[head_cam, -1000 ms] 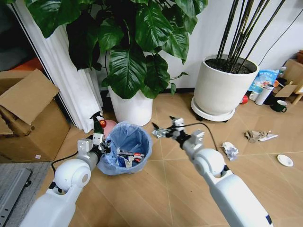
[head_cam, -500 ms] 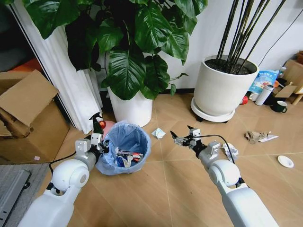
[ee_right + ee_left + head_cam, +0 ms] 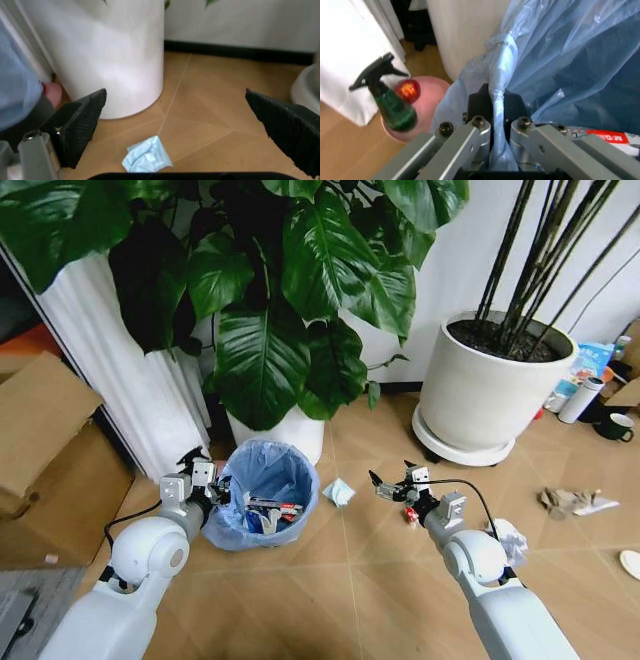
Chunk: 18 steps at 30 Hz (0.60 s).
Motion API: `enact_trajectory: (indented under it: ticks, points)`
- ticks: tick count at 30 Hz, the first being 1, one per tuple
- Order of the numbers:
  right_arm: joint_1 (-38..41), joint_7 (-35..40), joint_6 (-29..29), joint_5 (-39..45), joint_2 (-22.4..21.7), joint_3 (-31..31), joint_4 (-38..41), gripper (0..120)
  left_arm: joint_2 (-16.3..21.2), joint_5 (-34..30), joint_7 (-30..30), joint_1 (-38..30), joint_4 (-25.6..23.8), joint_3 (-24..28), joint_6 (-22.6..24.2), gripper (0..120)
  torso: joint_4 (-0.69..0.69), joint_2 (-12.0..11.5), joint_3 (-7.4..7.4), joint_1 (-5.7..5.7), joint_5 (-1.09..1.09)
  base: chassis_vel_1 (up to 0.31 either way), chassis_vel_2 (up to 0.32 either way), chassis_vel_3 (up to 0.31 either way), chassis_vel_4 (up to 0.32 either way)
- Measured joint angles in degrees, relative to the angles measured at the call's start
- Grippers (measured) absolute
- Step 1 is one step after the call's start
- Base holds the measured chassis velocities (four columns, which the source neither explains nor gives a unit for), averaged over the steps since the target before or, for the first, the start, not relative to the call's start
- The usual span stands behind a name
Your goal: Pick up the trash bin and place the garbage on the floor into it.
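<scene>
Head view: left tool (image 3: 205,480) clamped on the trash bin (image 3: 262,493) rim; right tool (image 3: 392,486), fingers apart, hovers near a blue face mask.

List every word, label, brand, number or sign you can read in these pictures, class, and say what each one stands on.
"M-G…": white letters on a red wrapper lying inside the trash bin; the rest is cut off.
Blue-and-white packet by the wall, behind the large white plant pot: print too small to read.
Wrappers in the bin, head view: too small to read.
Nothing else legible.
</scene>
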Motion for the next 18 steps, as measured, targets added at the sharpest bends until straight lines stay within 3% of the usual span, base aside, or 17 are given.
enact_trajectory:
  ticks: [6, 11, 18]
  points:
    - [3.0, -0.9, -0.7, -1.5, -0.2, -3.7, -7.6, 100, 0.1, 0.0, -0.2, 0.8, -1.2, -0.3, 0.0, 0, -0.01, 0.0, 0.0, 0.01, 0.01, -0.065, 0.082, 0.082, -0.093]
    - [11.0, -4.3, 0.8, -4.1, 2.4, -7.9, -21.9, 100, 0.1, 0.2, -0.9, 1.6, -2.4, -0.4, 0.0, 0, 0.01, 0.0, -0.02, -0.03, 0.0, 0.037, -0.049, -0.03, 0.039]
    - [18.2, -5.7, 1.3, -4.7, 5.5, -11.4, -34.9, 100, 0.2, 0.2, -1.5, 2.2, -3.2, -0.4, 0.0, 0, 0.01, 0.0, -0.01, -0.02, -0.01, 0.01, -0.014, -0.009, 0.011]
